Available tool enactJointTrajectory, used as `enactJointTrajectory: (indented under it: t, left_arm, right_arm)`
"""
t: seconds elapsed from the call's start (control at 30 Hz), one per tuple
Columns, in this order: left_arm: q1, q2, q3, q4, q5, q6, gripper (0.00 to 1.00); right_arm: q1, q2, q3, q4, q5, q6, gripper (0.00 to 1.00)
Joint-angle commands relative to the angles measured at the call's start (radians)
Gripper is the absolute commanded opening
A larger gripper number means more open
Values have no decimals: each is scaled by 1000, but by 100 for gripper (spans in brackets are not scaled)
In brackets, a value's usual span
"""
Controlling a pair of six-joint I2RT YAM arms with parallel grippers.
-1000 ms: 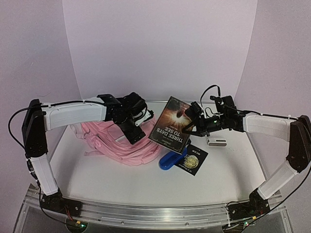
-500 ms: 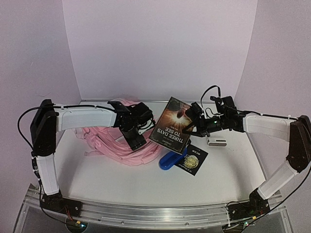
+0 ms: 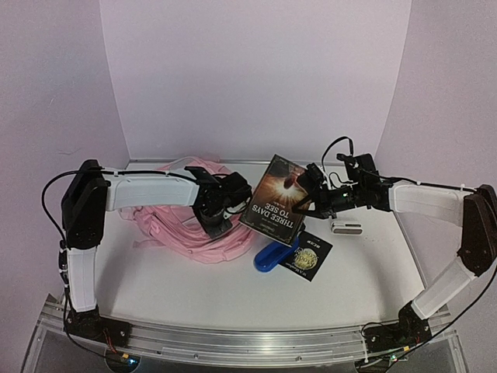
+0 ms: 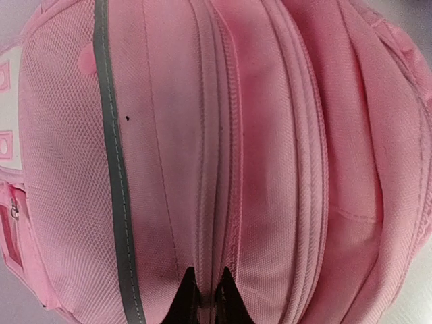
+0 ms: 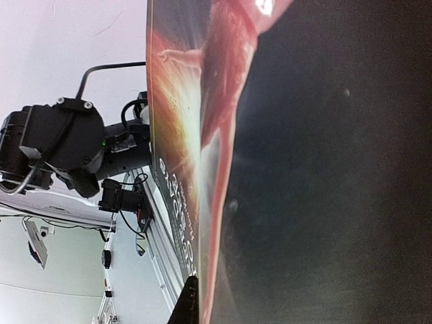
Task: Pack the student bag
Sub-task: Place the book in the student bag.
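Your L arm's come in and down onto the bag since 1 s ago. L gripper (image 4: 206,298) is now pinched nearly closed on a seam (image 4: 216,135) of the pink bag (image 3: 165,220). Bag lies slumped on the table (image 3: 233,291), left of centre, under that arm. R gripper (image 3: 305,203) is clamped on the edge of a book (image 3: 273,200), held tilted just right of the bag. Blue item (image 3: 273,257) and black card (image 3: 309,255) lie below the book, white case (image 3: 346,228) nr the R arm.

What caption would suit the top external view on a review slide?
Left gripper pinches the pink student bag while the right gripper holds a tilted book beside it.
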Motion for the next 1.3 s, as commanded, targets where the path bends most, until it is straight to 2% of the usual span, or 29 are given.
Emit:
enactJointTrajectory:
  t: [0.0, 0.17, 0.33, 0.4, 0.5, 0.7, 0.93, 1.1, 1.27]
  left_arm:
    - [15, -178, 58, 35, 43, -50, 0]
    - [50, -311, 60, 92, 132, -123, 0]
    - [161, -445, 2, 189, 346, -225, 0]
    - [202, -495, -29, 234, 438, -254, 0]
    - [217, -530, -46, 282, 498, -276, 0]
    - [217, -518, -16, 296, 513, -319, 0]
    - [218, -523, -29, 334, 525, -355, 0]
    - [217, -550, -61, 367, 568, -365, 0]
    - [217, -564, -79, 371, 588, -368, 0]
  right_arm:
    - [-5, -23, 21, 72, -30, -4, 0]
    - [-5, -31, 20, 72, -43, -7, 0]
    - [-2, -25, 4, 90, -83, 19, 0]
    - [10, -14, -6, 152, -89, 63, 0]
    - [49, 27, 7, 191, -59, 107, 0]
    - [151, 164, 110, 288, 2, 245, 0]
    - [234, 350, 158, 632, 61, 599, 0]
    - [273, 516, 279, 719, 139, 731, 0]
    - [311, 637, 414, 696, 229, 799, 0]
